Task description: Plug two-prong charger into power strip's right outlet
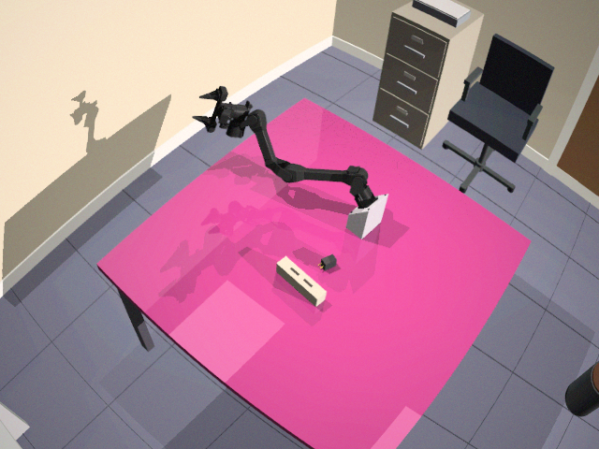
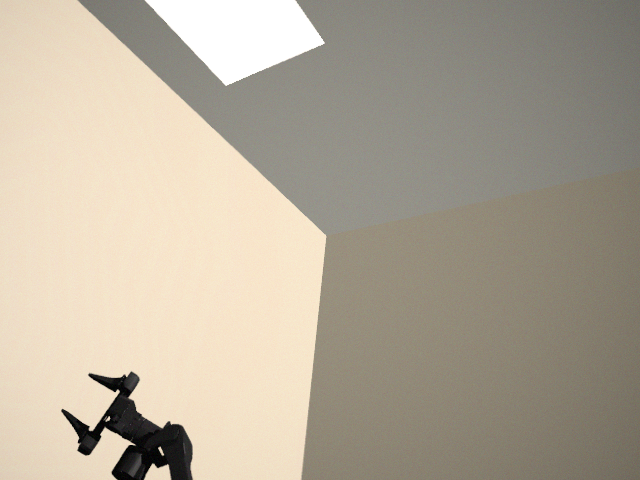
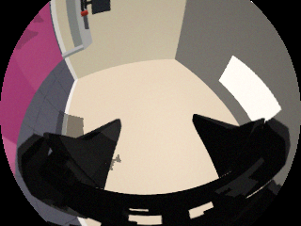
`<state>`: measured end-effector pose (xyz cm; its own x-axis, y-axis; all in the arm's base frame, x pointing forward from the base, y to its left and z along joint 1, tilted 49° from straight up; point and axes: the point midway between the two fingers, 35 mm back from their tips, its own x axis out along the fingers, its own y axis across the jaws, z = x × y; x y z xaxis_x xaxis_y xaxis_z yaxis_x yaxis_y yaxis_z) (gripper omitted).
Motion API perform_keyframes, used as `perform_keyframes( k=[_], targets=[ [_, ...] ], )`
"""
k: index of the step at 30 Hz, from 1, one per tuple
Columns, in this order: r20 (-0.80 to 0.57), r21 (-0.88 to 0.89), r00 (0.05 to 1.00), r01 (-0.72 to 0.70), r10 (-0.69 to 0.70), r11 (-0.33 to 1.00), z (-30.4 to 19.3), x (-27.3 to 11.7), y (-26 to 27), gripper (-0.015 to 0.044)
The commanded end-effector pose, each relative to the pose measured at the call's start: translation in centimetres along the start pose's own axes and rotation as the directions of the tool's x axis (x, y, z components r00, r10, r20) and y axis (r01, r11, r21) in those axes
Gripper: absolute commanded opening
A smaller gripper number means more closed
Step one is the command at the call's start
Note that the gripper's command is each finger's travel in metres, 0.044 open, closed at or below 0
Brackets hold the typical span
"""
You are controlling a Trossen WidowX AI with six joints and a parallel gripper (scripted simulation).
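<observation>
I am working my black arm (image 1: 319,175) (image 2: 179,452) from far away, and I am using the power strip (image 1: 296,282) as my marker. The power strip is sitting on the pink table (image 1: 411,313) (image 3: 28,77), and its two dark slots are facing up. The small dark charger (image 1: 328,262) is lying on the table just beside the power strip, near its long side. Its two gold prongs (image 1: 320,265) are sticking out toward the power strip, but they are staying outside the slots. So the charger is not plugging into anything.

I am holding my claw (image 1: 197,107) (image 2: 75,392) (image 3: 157,120) up high, well apart from the power strip. The claw is letting go wide: its two pointy fingers are standing far from each other, and they are not pinching anything. They are pointing away from the power strip, toward the cream wall (image 1: 145,38) (image 2: 180,268) (image 3: 141,94). The white stand (image 1: 376,217) is holding up the other end of my arm, and it is resting on the table past the charger from the power strip. A gray drawer cabinet (image 1: 408,77) and a dark chair (image 1: 493,113) are standing on the floor, well apart from the power strip.
</observation>
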<state>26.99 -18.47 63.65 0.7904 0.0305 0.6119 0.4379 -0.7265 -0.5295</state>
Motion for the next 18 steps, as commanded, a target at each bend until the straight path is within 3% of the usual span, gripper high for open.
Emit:
perform_keyframes(
  k=[1,18],
  targets=[
    [-0.038,-0.129,0.997,0.068,-0.073,0.989,-1.3,-1.4,-4.8,0.0440],
    [-0.054,-0.588,0.947,0.227,-0.317,0.777,-0.4,-7.2,-20.9,0.0440]
  ],
)
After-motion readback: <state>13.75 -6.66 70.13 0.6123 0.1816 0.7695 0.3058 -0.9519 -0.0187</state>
